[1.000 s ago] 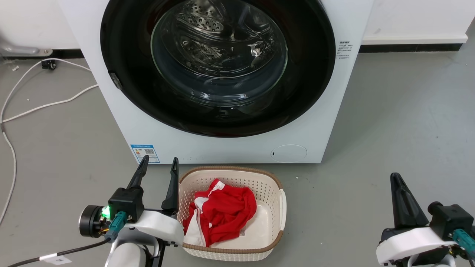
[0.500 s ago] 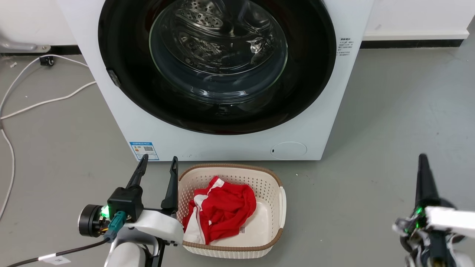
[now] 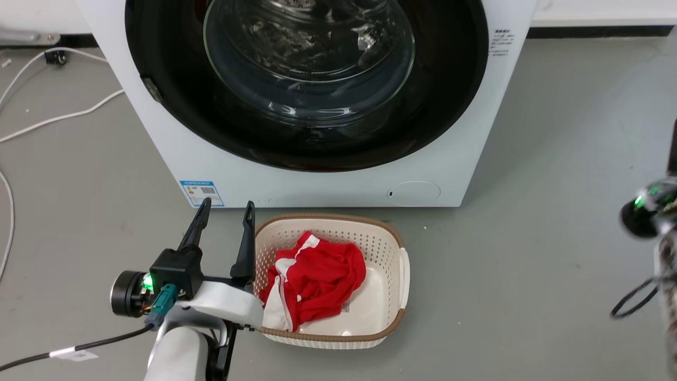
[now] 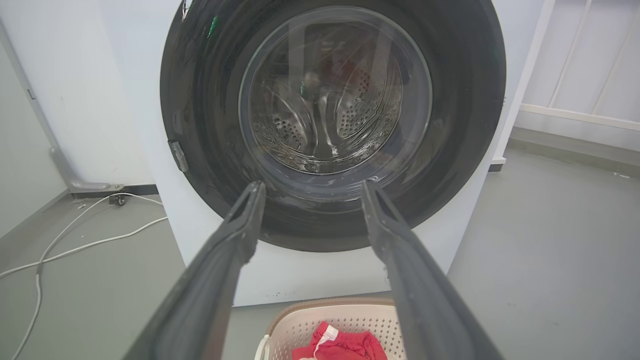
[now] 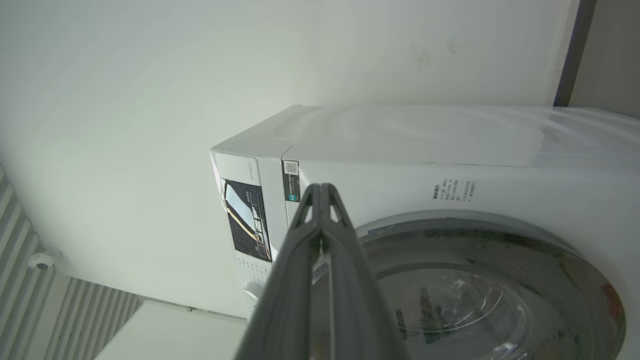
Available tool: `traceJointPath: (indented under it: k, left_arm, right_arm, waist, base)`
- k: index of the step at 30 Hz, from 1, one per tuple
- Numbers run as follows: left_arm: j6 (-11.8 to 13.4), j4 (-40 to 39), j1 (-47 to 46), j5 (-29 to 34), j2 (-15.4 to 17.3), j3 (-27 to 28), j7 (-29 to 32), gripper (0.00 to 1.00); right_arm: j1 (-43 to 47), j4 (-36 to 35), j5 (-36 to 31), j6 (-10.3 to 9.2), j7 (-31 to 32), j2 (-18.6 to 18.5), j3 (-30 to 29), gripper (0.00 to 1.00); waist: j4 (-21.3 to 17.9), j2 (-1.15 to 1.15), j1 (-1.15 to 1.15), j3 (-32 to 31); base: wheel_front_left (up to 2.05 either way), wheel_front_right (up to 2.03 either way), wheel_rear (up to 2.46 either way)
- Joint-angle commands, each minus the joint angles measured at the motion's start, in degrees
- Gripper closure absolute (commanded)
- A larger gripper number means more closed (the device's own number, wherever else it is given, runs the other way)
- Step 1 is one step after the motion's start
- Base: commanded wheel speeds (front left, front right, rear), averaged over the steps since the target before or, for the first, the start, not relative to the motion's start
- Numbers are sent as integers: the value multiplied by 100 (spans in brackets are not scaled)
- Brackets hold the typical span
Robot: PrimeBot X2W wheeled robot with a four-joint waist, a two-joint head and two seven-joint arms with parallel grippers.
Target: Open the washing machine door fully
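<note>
The door (image 3: 309, 79) sits shut, flush in the front of the white machine (image 3: 158, 137), its glass bowl bulging out of the black frame. The left gripper (image 3: 226, 207) hangs low before the machine's lower left corner, just beside the basket (image 3: 403, 275) with the red cloth (image 3: 317, 280). Its jaws stand apart and hold nothing. In the left wrist view they point at the door's lower rim, clear of it.

The right gripper (image 5: 320, 187) has its jaws pressed together, nothing between them. In its wrist view the tips lie over the machine's front panel, just beyond the door's rim; whether they touch it, I cannot tell. In the head view that arm is a blur at the right edge, well apart from the door.

A blue sticker (image 3: 201, 193) with a QR code sits below the door on the left. Small black print (image 3: 500, 42) runs beside the door's right rim, too small to read. A dark label (image 5: 290, 180) on the panel carries another QR code. No brand name is legible.
</note>
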Motion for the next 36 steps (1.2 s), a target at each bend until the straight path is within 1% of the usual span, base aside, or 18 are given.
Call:
traceJointPath:
  k: [1, 5, 6, 7, 8, 12, 16, 19, 23, 28, 32, 36]
  left_arm:
    - [5, -20, -87, -15, -2, -27, -15, 0]
    - [-17, -48, -206, -46, -10, -116, -15, 0]
    - [-17, -48, -206, -46, -10, -116, -15, 0]
    - [-27, -68, -269, -52, -10, -153, -15, 0]
    - [-27, -68, -269, -52, -10, -153, -15, 0]
    - [-22, -109, -376, -90, -14, -220, -15, 0]
    - [-33, -165, -485, -112, -14, -256, -15, 0]
    - [-40, -220, -544, -104, -16, -278, -15, 0]
    - [-44, -343, -627, -81, -17, -294, -15, 0]
    - [-50, -505, -729, -73, -16, -346, -15, 0]
    - [-47, -609, -789, -75, -18, -366, -15, 0]
    - [-15, -707, -846, -104, -17, -407, -15, 0]
  right_arm:
    - [-345, 227, -12, -2, 30, -208, 83, 100]
    - [-1375, 1106, -80, -1, 237, -756, 510, 100]
    - [-1375, 1106, -80, -1, 237, -756, 510, 100]
    - [-1914, 1542, -179, -2, 356, -996, 771, 100]
    - [-1914, 1542, -179, -2, 356, -996, 771, 100]
    - [-2929, 2397, -499, -2, 757, -1305, 1377, 100]
    - [-3917, 3210, -795, -2, 1328, -1394, 1941, 100]
    - [-4540, 3764, -1083, -2, 1798, -1306, 2366, 100]
    - [-5226, 4322, -1370, -2, 2435, -1060, 2794, 100]
    - [-5763, 4731, -1549, -2, 2983, -770, 3079, 100]
    - [-5976, 4861, -1709, -2, 3187, -658, 3246, 100]
    - [-6147, 4967, -1819, -2, 3114, -585, 3313, 100]
  waist:
    - [54, 0, 0, 61]
    - [139, 0, 0, 217]
    - [139, 0, 0, 217]
    - [187, 0, 0, 308]
    - [187, 0, 0, 308]
    - [282, 0, 0, 478]
    - [377, 0, 0, 668]
    - [437, 0, 0, 801]
    - [499, 0, 0, 985]
    - [571, 0, 0, 1229]
    - [607, 0, 0, 1416]
    - [638, 0, 0, 1609]
  base:
    - [0, 0, 0]
    - [0, 0, 0]
    - [0, 0, 0]
    - [0, 0, 0]
    - [0, 0, 0]
    - [0, 0, 0]
    - [0, 0, 0]
    - [0, 0, 0]
    - [0, 0, 0]
    - [0, 0, 0]
    - [0, 0, 0]
    - [0, 0, 0]
